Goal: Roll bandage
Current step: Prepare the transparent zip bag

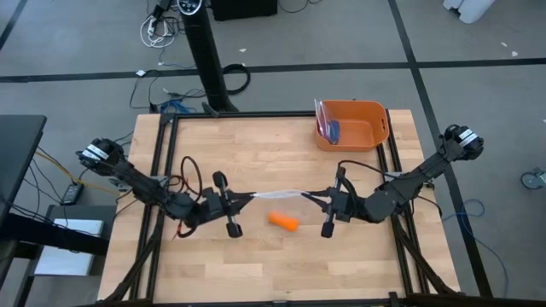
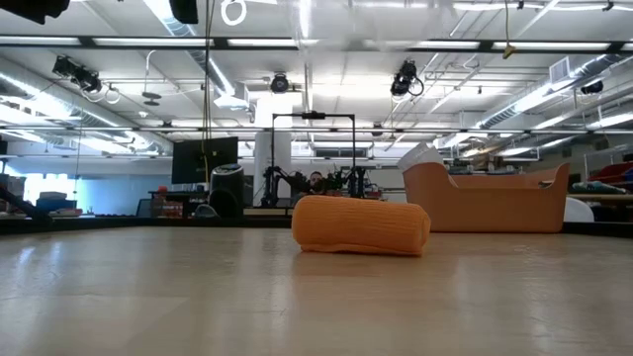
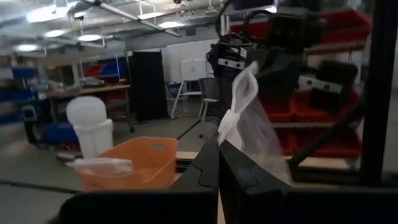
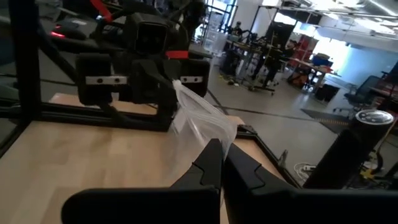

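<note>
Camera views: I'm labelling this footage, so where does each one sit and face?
High: overhead, straight down on both arms, left gripper and right gripper shut on the plastic bag.
Low: table height, facing the bandage; no arm shows.
Left wrist: faces right arm.
Right wrist: faces left arm.
Both wrists share the bag; high and low share the orange bin.

Left gripper (image 1: 241, 201) and right gripper (image 1: 314, 199) face each other, both clamped.
</note>
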